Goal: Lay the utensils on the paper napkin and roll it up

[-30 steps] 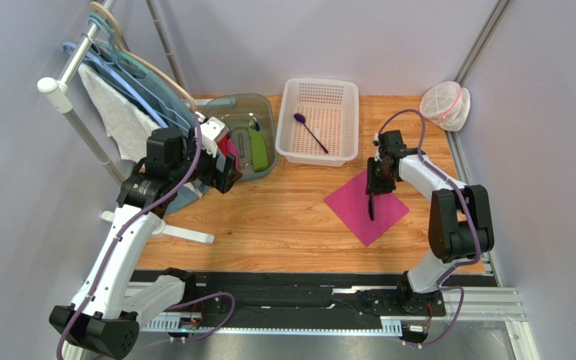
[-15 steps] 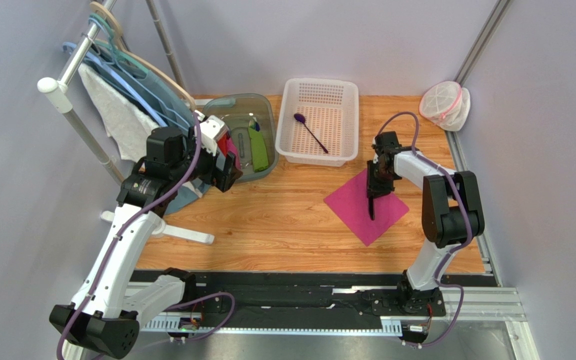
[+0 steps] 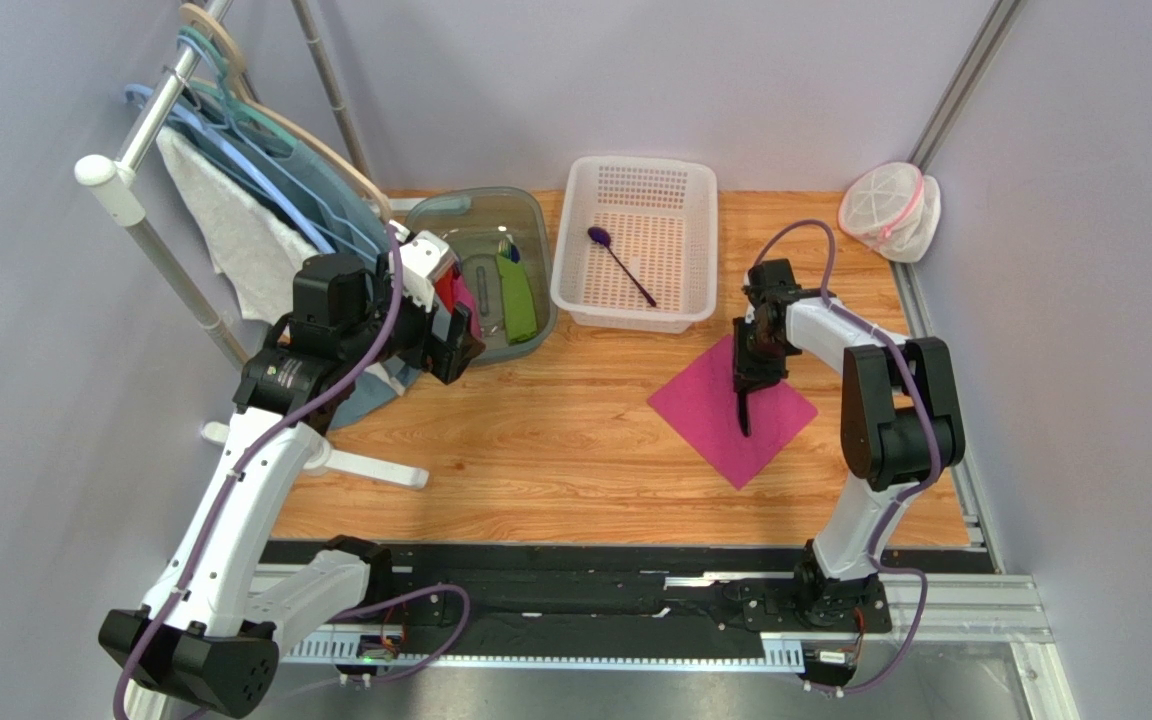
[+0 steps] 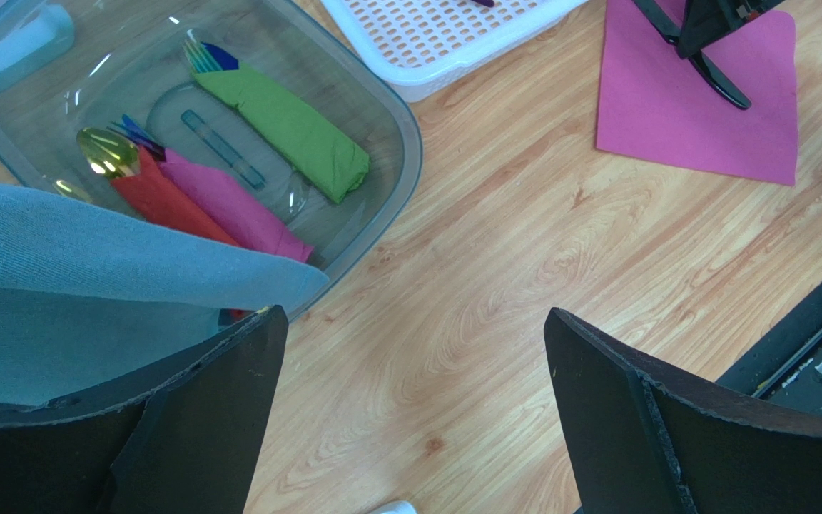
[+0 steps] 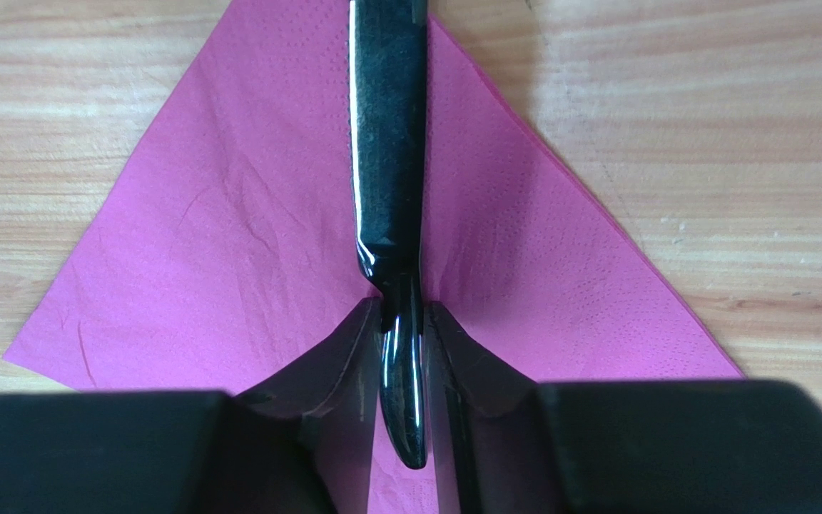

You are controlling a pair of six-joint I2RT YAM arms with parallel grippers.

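The magenta paper napkin (image 3: 699, 416) lies as a diamond on the wooden table, right of centre. My right gripper (image 3: 748, 372) is shut on the handle of the black knife (image 3: 743, 408). In the right wrist view the knife (image 5: 389, 139) runs straight out from the right gripper (image 5: 402, 321) along the napkin (image 5: 222, 246). I cannot tell whether the blade touches the paper. The purple spoon (image 3: 620, 263) lies in the white basket (image 3: 642, 165). My left gripper (image 3: 462, 353) hangs open over bare wood (image 4: 413, 316), far from the napkin (image 4: 683, 118).
A clear tub (image 3: 530, 203) left of the basket holds green, pink and red rolled bundles (image 4: 287, 123). A hanger rack with cloths (image 3: 237, 165) stands at the far left. A blue cloth (image 4: 83, 257) drapes by the left fingers. A white mesh bag sits in the back right corner.
The right arm's elbow has swung inward and its gripper has shifted slightly, still holding the knife over the napkin. The left arm has not moved.
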